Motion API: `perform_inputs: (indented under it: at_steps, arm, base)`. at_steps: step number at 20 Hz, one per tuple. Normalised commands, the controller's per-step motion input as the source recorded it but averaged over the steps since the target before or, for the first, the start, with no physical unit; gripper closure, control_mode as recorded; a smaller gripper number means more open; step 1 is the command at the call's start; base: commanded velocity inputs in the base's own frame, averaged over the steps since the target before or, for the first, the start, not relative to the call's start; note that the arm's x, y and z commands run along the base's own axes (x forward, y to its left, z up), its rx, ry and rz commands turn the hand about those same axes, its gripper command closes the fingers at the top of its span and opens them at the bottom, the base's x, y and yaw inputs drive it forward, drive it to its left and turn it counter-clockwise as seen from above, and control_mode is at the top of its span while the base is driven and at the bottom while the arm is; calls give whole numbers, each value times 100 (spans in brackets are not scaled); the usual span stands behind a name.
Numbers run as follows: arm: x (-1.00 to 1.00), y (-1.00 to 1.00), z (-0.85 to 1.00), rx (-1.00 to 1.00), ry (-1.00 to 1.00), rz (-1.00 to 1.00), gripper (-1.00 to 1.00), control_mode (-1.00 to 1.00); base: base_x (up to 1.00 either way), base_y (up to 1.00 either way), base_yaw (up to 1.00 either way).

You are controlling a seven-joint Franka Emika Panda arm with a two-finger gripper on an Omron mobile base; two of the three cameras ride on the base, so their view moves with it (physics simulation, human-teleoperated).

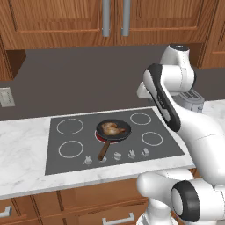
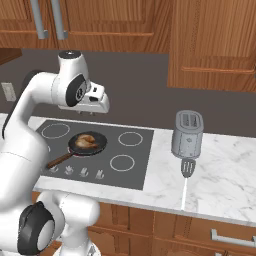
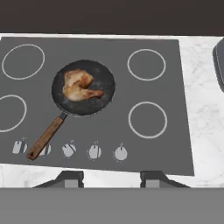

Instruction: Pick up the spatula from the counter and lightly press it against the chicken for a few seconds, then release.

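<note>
Though empty and half-open, tool (image 3: 111, 176) above grey cooktop (image 3: 105, 127) (marble counter (image 2: 225, 175), wooden cabinets (image 2: 210, 45)).

chicken (image 3: 78, 86): looking golden brown, with darker toasty patches
pan (image 3: 104, 81): showing up black and kinda speckly, handle going wood-brown
cooktop (image 3: 109, 131): looking dark grey, wearing thin white rings
knobs (image 3: 94, 152): coming across silvery white
counter (image 2: 225, 175): rocking white marble, faint grey veins running through it
spatula (image 2: 187, 169): sporting a grey slotted head and a white handle
toaster (image 2: 187, 135): looking silver-grey
cabinets (image 2: 210, 45): showing warm brown wood grain
wall (image 1: 79, 79): reading as flat dark grey-brown
</note>
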Motion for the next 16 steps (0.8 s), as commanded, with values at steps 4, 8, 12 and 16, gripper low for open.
perform_inputs:
  at_steps: [4,8,12,16]
  arm:
    - [-10,-2,0,0,0,0,-100,-100]
    - [-27,-11,0,0,-2,0,-100,-100]
    - [-38,-16,0,0,-3,-2,-100,-100]
    - [-44,-14,0,0,-4,-2,-100,-100]
  base:
    - [0,0,0]
    - [0,0,0]
    - [0,0,0]
    - [0,0,0]
